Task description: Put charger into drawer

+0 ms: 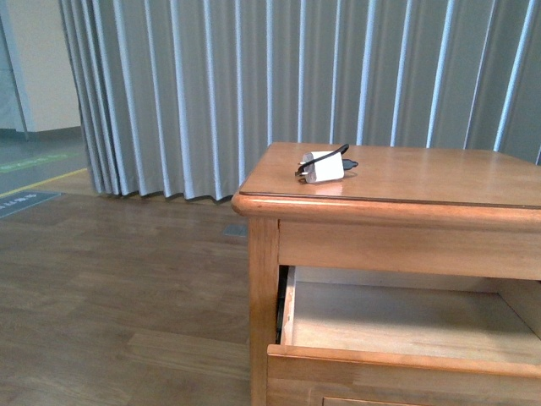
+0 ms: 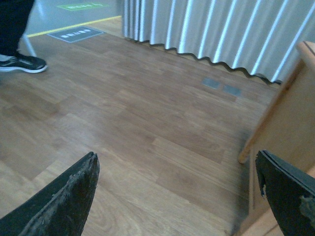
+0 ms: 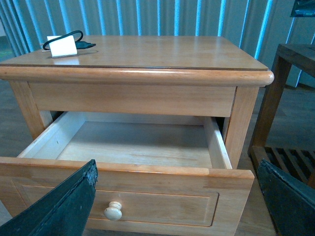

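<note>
Right end effector (image 3: 177, 169), fingers spread wide, faces the pulled-out drawer (image 3: 162, 202).

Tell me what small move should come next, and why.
Probably raise the left gripper toward the charger. The drawer is already open and looks empty, the charger lies on the cabinet top near its left edge, and that gripper is open, holding nothing.
</note>
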